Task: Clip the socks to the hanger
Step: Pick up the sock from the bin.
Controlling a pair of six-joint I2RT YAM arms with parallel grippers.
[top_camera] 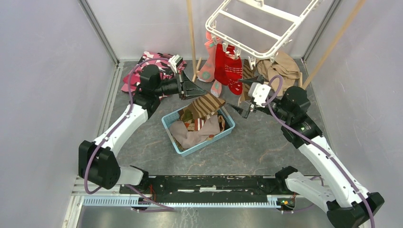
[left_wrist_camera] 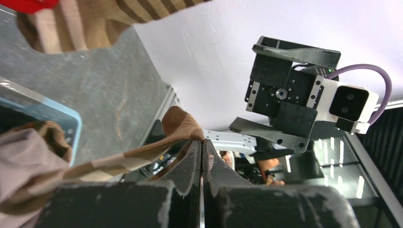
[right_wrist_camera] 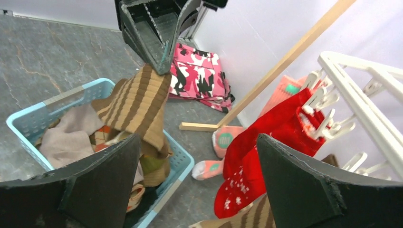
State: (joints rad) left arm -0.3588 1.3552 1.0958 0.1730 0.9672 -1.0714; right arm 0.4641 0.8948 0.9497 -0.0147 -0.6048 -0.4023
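My left gripper (top_camera: 202, 91) is shut on the edge of a brown sock with cream stripes (top_camera: 207, 105), which hangs over the blue basket (top_camera: 167, 122). In the left wrist view the fingertips (left_wrist_camera: 195, 152) pinch the brown fabric (left_wrist_camera: 178, 126). My right gripper (top_camera: 241, 95) stands open just right of that sock, with nothing between its fingers (right_wrist_camera: 119, 166). The white hanger (top_camera: 261, 26) hangs above at the back. Clipped under it are red socks (top_camera: 228, 69), a salmon-pink sock (top_camera: 208, 61) and another brown striped sock (top_camera: 247, 71). In the right wrist view the held sock (right_wrist_camera: 138, 102) and the red socks (right_wrist_camera: 266, 156) both show.
The basket (right_wrist_camera: 28, 118) holds more socks and a grey cloth (top_camera: 190, 137). A pink camouflage garment (top_camera: 154, 64) lies at the back left and a tan cloth (top_camera: 284, 66) at the back right. Wooden poles (top_camera: 192, 38) stand beside the hanger.
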